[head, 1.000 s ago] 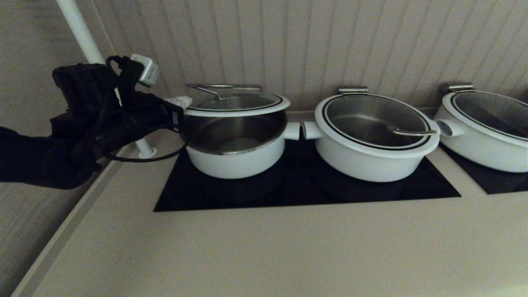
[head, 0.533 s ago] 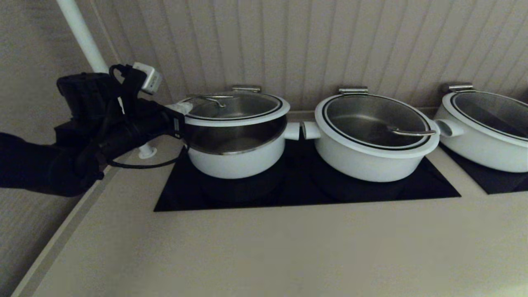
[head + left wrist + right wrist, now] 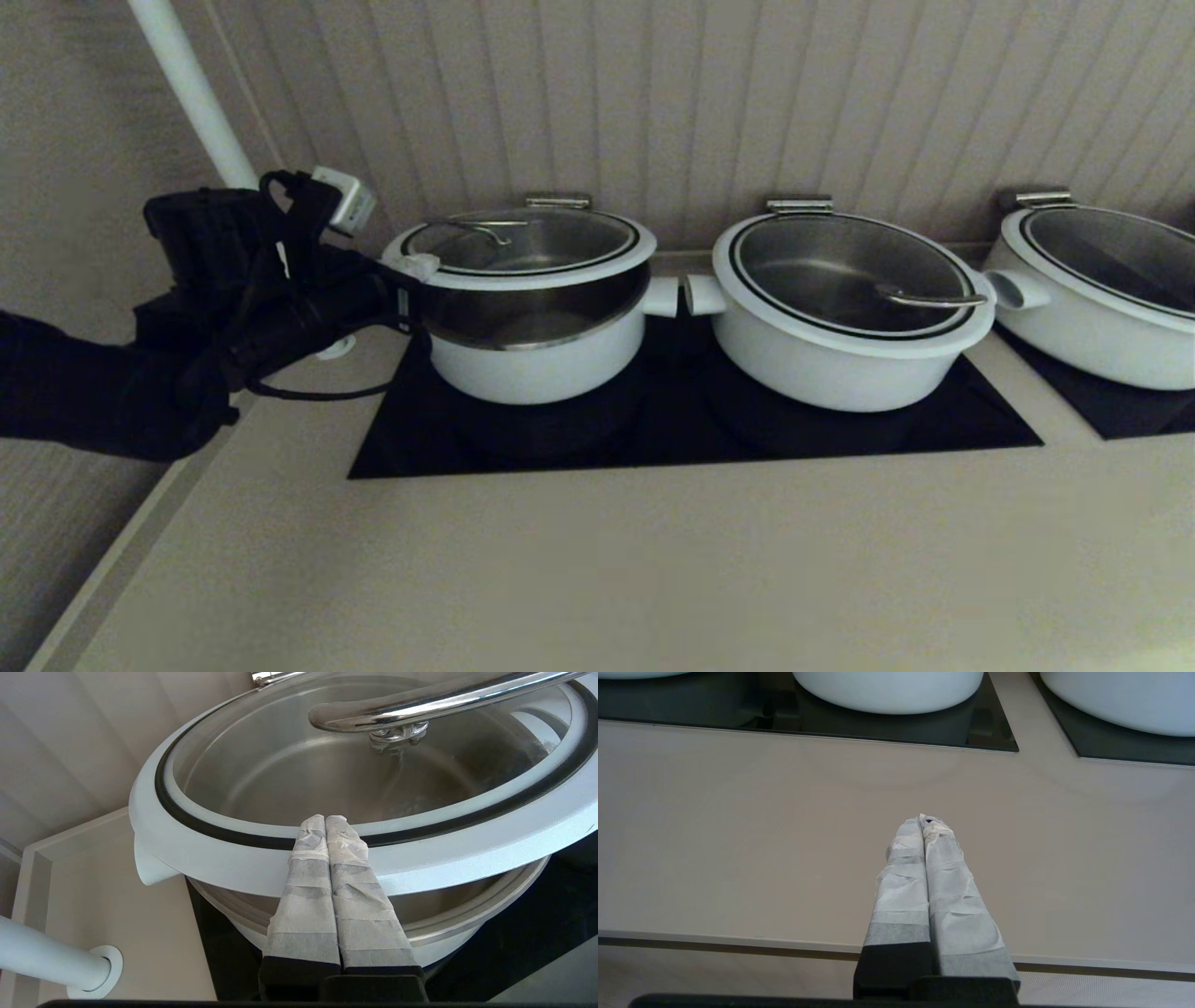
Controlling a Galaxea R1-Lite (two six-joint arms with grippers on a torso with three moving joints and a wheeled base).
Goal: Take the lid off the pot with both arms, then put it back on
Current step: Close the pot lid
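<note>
My left claw is clenched, with its taped tips lying on the near white rim of the lid, which sits tilted above the pot, not seated. The lid lies straight ahead of this claw. Only the right wrist view shows my right claw, clenched on nothing above the bare tabletop, well apart.

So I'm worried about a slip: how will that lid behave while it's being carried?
The lid looks rigid but breakable, being glass. Its smooth white rim seems slippery. The left gripper lies over one edge, fingers together, so the lid could tilt above the pot.
</note>
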